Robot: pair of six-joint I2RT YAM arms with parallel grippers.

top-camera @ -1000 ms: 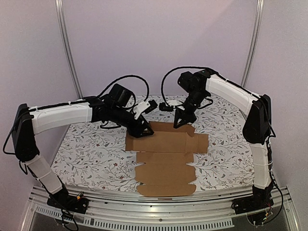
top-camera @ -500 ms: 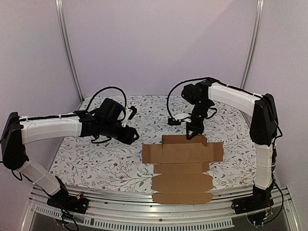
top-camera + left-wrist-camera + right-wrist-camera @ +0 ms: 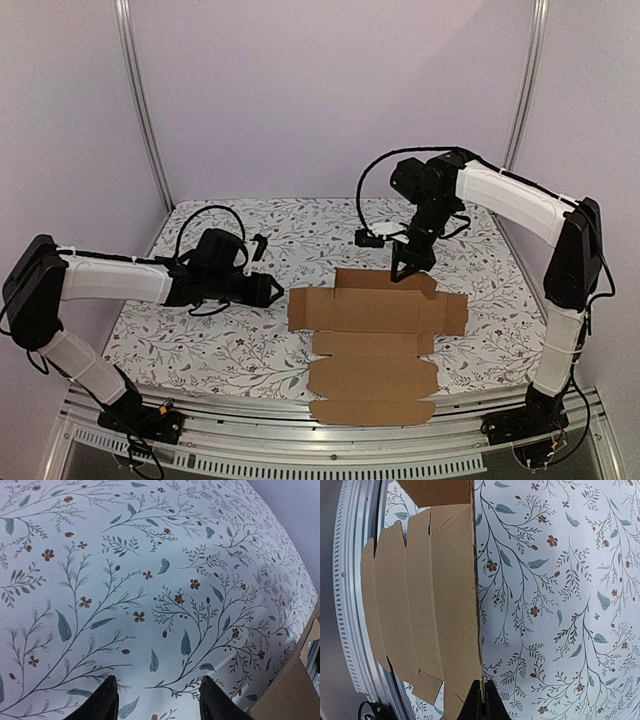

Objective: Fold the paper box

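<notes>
Top external view: the paper box [image 3: 375, 345] lies partly folded, a sheet of matte brown cardboard with its upper part held up, in the lower middle of the frame. Its widest panel runs across the centre, and narrower panels with notched edges step down toward the ribbed metal rail [image 3: 300, 440] at the bottom. The lowest flap reaches past the edge of the tablecloth [image 3: 200, 340] and over the rail, so there is no spare room there. Left, right and above the sheet the cloth lies bare, widest in the upper left. It is smooth and pale, printed with thin stems, teal leaves and small reddish flowers.

The right gripper [image 3: 405, 272] holds the sheet's upper edge. In the right wrist view its dark fingers [image 3: 474, 705] are pressed together on that straight cardboard edge, pinching it.

The left gripper [image 3: 275, 290] hangs low just beside the sheet's left edge — whether it touches, I cannot tell. In the left wrist view its black fingers [image 3: 105, 702] stand partly apart with only cloth between them, and a cardboard corner shows at lower right.
</notes>
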